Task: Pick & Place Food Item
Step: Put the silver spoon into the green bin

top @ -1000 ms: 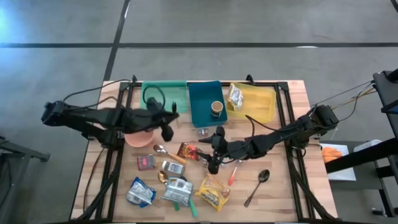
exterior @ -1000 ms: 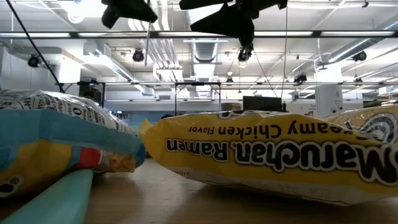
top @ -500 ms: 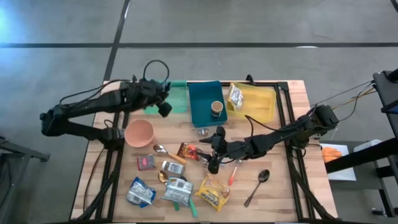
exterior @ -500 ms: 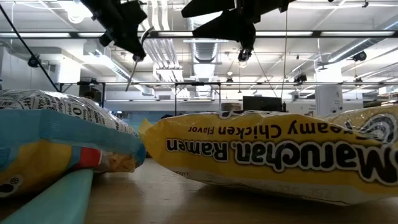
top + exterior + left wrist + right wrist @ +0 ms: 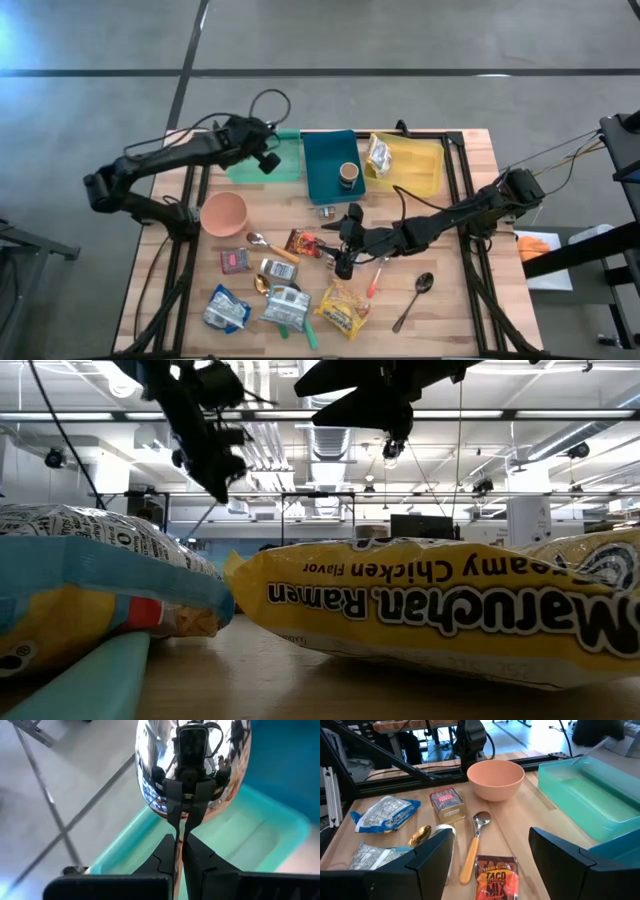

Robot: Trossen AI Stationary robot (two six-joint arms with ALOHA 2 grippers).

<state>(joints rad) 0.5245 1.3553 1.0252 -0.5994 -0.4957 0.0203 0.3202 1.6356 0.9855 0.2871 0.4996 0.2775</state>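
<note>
My left gripper (image 5: 268, 162) (image 5: 182, 839) is shut on a shiny silver spoon (image 5: 192, 765) above the near part of the green bin (image 5: 262, 152) (image 5: 240, 837) at the table's far left. In the low view it hangs dark at the upper left (image 5: 212, 455). My right gripper (image 5: 343, 262) (image 5: 492, 865) hovers open at mid-table, above a red taco-mix packet (image 5: 492, 872) (image 5: 303, 243) that lies flat on the wood. A yellow ramen packet (image 5: 343, 308) (image 5: 440, 605) lies near the front edge. My left gripper pinches the spoon's neck (image 5: 182, 822), just behind the bowl, between its two fingers. The spoon runs along the fingers, and its bowl (image 5: 192, 760) sticks out past their tips. The fingers slant downward from the table's left. The spoon is lifted clear above the green bin.
A blue bin (image 5: 333, 165) with a cup and a yellow bin (image 5: 405, 165) with a silvery bag stand at the far edge. A pink bowl (image 5: 224, 213) (image 5: 496, 777), more spoons (image 5: 476, 837) (image 5: 412, 300) and several snack packets (image 5: 225, 308) lie on the near half.
My left gripper has swung from above the pink bowl toward the table's far edge and now stands over the green bin, still shut on the spoon. It has also sunk somewhat and turned. My right gripper has stayed open in place.
</note>
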